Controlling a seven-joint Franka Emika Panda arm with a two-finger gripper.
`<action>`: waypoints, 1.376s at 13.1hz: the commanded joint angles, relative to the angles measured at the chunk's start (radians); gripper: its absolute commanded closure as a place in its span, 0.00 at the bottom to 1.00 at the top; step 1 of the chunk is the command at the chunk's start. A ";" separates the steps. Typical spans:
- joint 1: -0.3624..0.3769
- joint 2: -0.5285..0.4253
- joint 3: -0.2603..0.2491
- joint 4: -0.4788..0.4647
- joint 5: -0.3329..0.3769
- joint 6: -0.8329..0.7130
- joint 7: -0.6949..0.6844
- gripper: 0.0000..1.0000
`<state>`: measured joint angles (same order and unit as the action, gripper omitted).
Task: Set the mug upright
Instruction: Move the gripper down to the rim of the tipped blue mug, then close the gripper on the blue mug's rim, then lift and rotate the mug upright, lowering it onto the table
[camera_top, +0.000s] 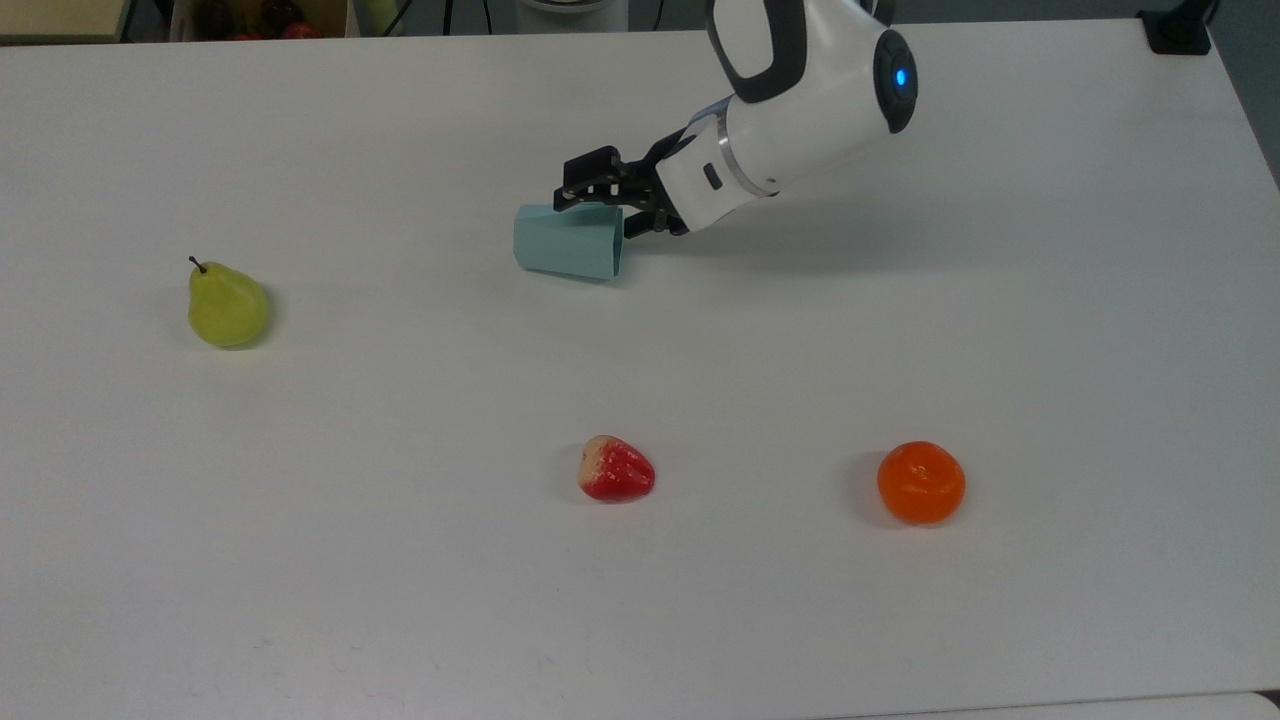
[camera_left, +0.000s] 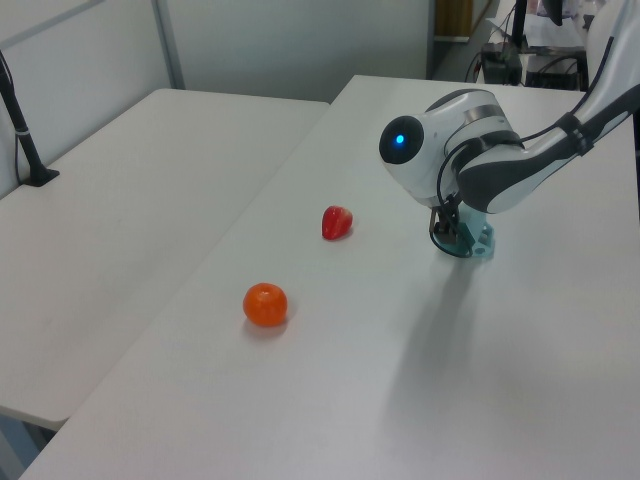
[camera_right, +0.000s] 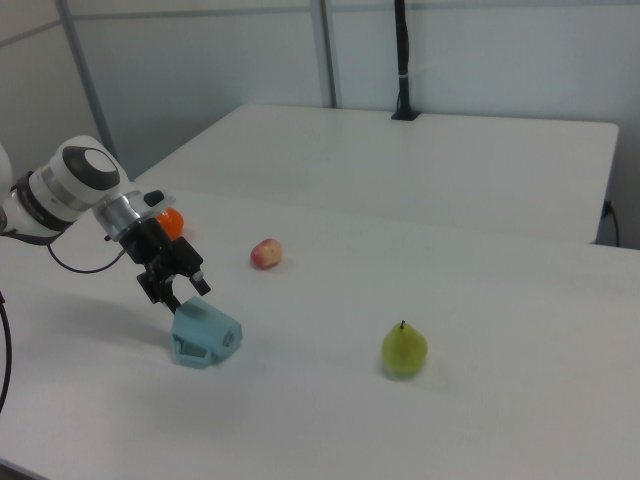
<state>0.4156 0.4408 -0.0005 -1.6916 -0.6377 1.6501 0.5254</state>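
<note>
While the mug (camera_top: 567, 241) lies on its side near the white table's (camera_top: 1050, 330) twelve o'clock edge in the top view, mouth toward three o'clock, the gripper (camera_top: 600, 205) reaches in low at that rim, fingers parted and holding nothing, apparently to pinch the rim wall and tip it upright.

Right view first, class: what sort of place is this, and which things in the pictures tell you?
Probably a robotics lab or test room: a robot arm with its tool working at a plain white table, loose fruit props such as the pear, and a black pole clamped to the next table.
</note>
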 joint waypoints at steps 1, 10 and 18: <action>-0.006 0.021 -0.001 -0.016 -0.040 -0.032 0.016 0.10; -0.067 -0.082 -0.001 -0.005 -0.028 -0.073 -0.080 1.00; -0.187 -0.217 -0.001 0.013 0.385 0.077 -0.428 1.00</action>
<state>0.2643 0.2607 -0.0037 -1.6586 -0.4283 1.6177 0.2254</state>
